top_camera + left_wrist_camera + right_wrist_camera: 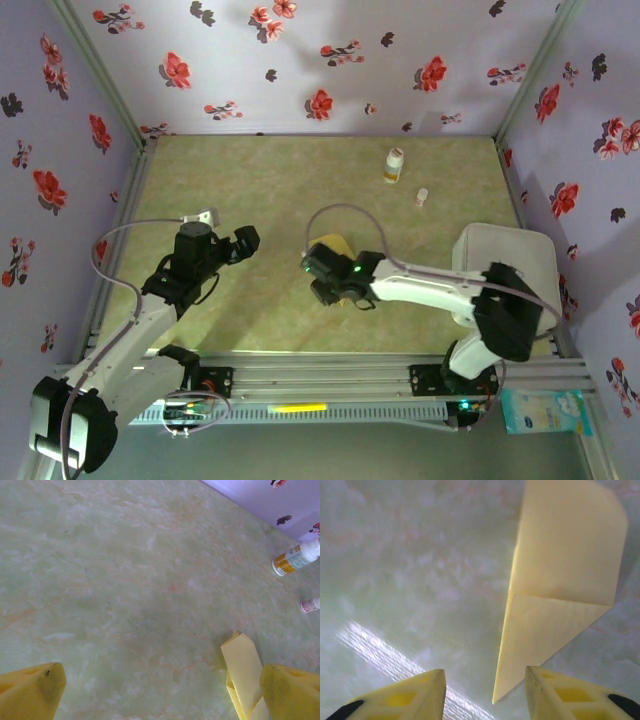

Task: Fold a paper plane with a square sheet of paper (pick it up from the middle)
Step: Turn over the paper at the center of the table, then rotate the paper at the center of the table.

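Observation:
The square sheet of paper [336, 244] is mustard yellow and lies mid-table, folded into a narrow pointed shape with a cross crease [560, 575]. My right gripper [325, 280] hovers over it, open. In the right wrist view the paper's sharp tip lies between the yellow fingertips [432, 680] of my right gripper [485, 672], closer to the right one, touching neither. My left gripper [243, 240] stands wide open to the left of the paper with bare table between its fingers [35, 690]. The folded paper [243, 662] lies beside its right finger. A finished paper plane is out of view.
A white-and-orange bottle [394, 165] stands at the back right of the green table [260, 180], with a smaller vial [422, 197] just in front of it. Both also appear in the left wrist view, the bottle [295, 559] and the vial [310, 605]. Floral walls close three sides.

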